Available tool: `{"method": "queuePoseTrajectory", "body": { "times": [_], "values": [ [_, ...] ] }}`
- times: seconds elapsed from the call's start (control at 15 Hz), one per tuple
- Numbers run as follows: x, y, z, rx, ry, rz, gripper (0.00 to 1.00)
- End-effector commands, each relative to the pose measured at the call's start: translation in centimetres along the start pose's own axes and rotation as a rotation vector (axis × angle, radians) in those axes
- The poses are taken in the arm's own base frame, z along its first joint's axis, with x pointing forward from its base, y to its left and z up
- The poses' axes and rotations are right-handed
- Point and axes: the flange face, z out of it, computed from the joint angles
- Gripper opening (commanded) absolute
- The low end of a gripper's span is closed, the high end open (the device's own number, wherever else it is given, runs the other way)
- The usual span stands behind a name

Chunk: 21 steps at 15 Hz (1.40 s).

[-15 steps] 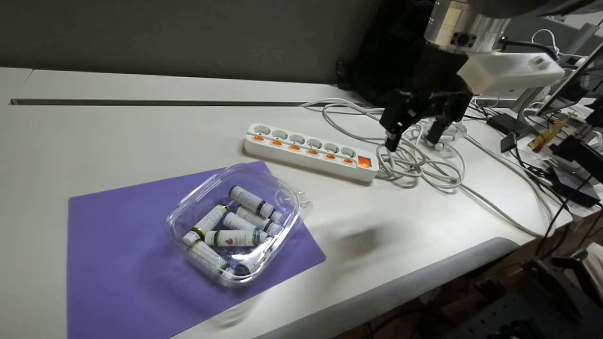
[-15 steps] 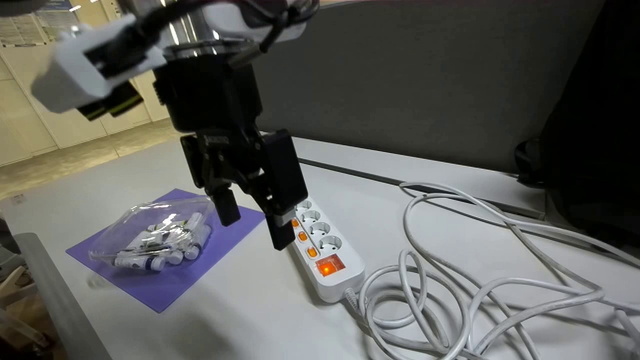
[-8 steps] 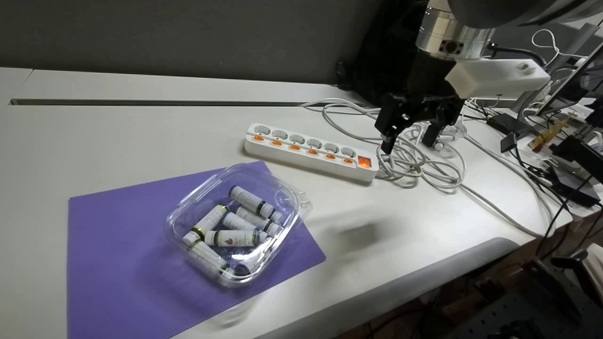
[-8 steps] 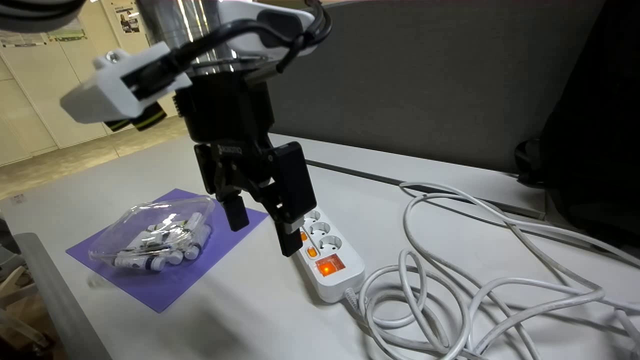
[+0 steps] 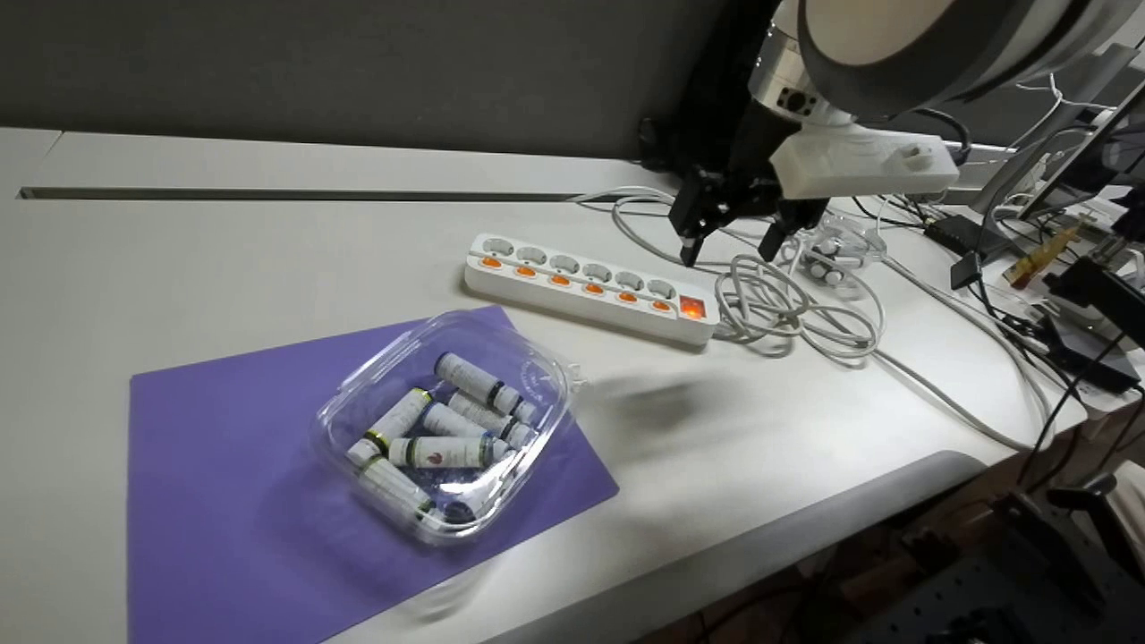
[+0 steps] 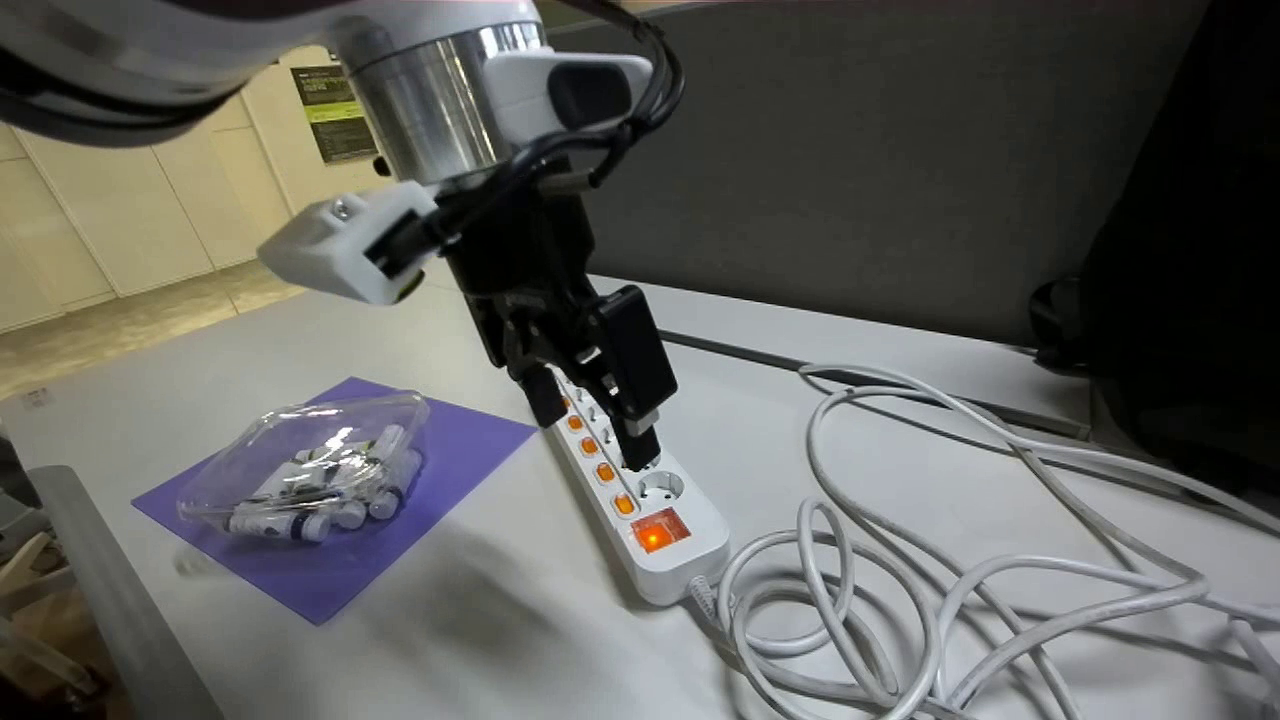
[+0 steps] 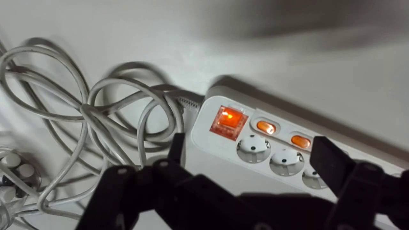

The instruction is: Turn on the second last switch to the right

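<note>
A white power strip lies on the table in both exterior views. It has a row of sockets and several small orange switches. A larger orange-red switch at its cable end is lit; it also shows in the wrist view. Beside it in the wrist view are a small orange switch with a bright glint and another small switch. My gripper is open and empty, above the strip and apart from it. In the wrist view its right finger hides part of the strip.
White cable loops lie at the strip's cable end. A clear box holding several small bottles stands on a purple mat. Another clear box with bottles is behind the cables. A dark partition stands at the back.
The gripper has moved left and slightly up in an exterior view, and to the right over the strip in an exterior view. It stays open. The strip has not moved.
</note>
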Motion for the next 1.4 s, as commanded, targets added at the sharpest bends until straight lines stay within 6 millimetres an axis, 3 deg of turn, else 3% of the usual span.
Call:
{"method": "queuePoseTrajectory", "body": {
  "times": [0.0,0.47,0.73,1.33],
  "values": [
    [2.7,-1.6,1.9,-0.004,0.033,0.070,0.75],
    [5.3,-5.5,4.7,0.028,0.013,0.122,0.25],
    [5.9,-6.3,5.8,0.039,-0.006,0.161,0.01],
    [5.5,-6.0,6.6,0.050,-0.058,0.203,0.00]
  ]
}}
